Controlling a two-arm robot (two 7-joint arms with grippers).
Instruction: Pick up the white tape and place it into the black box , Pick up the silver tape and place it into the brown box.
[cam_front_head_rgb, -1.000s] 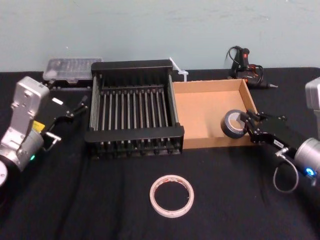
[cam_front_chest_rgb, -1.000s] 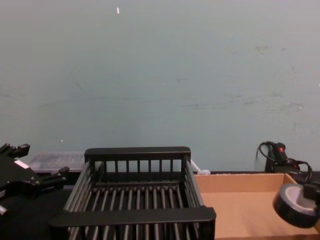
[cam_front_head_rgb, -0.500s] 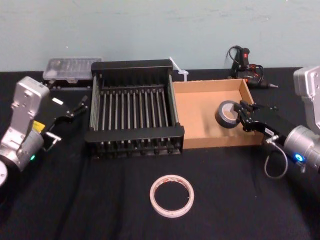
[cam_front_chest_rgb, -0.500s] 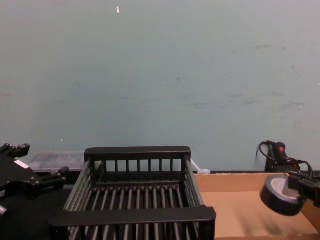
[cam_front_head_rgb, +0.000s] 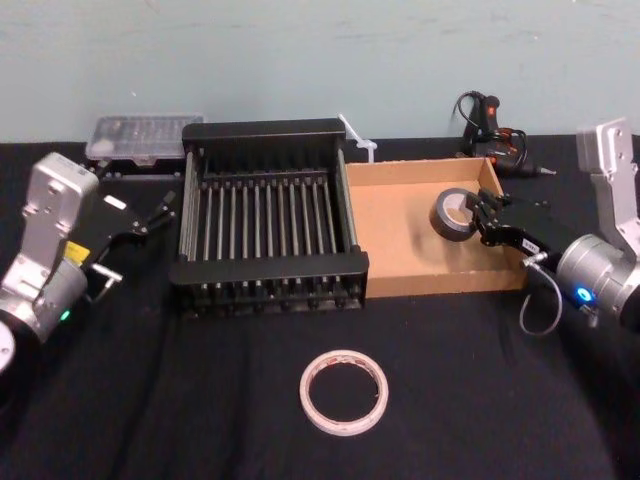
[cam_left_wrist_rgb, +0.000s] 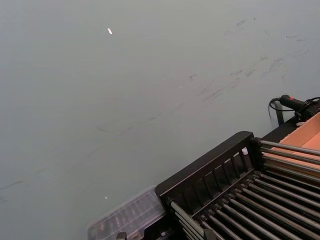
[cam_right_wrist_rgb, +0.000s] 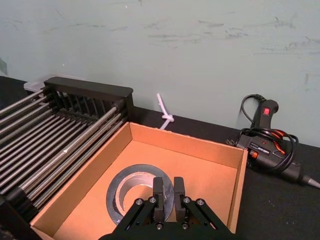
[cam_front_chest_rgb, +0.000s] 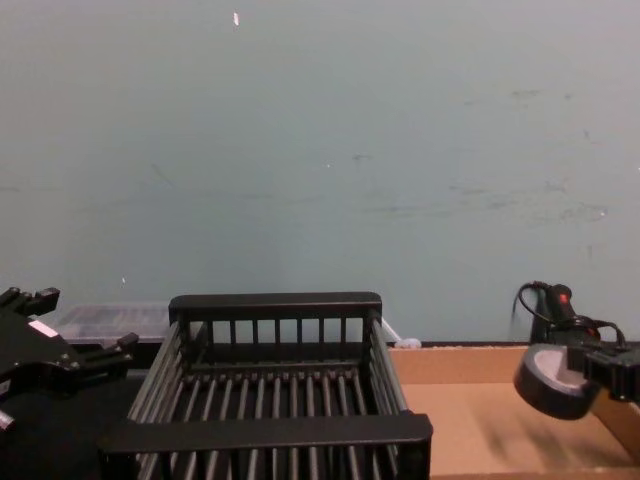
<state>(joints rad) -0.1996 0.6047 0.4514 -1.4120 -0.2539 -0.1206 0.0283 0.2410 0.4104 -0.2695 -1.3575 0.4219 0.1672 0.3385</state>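
Note:
The silver tape (cam_front_head_rgb: 453, 213) hangs tilted over the right part of the brown box (cam_front_head_rgb: 400, 235), with my right gripper (cam_front_head_rgb: 479, 218) shut on its rim. The right wrist view shows the two fingers (cam_right_wrist_rgb: 169, 193) pinching the silver tape (cam_right_wrist_rgb: 131, 194) above the brown box's floor (cam_right_wrist_rgb: 200, 170). From the chest, the silver tape (cam_front_chest_rgb: 549, 381) sits at about rim height. The white tape (cam_front_head_rgb: 343, 391) lies flat on the black cloth in front of the black box (cam_front_head_rgb: 268, 269). My left gripper (cam_front_head_rgb: 140, 240) waits open, left of the black box.
A clear plastic case (cam_front_head_rgb: 143, 134) sits behind the black box's left corner. A black glue gun (cam_front_head_rgb: 495, 130) with its cable lies behind the brown box, and a white zip tie (cam_front_head_rgb: 357, 138) between the two boxes. Black cloth covers the table.
My right gripper has carried the silver tape from the brown box's front right corner farther back and inward over the box. The left arm and the white tape have not moved.

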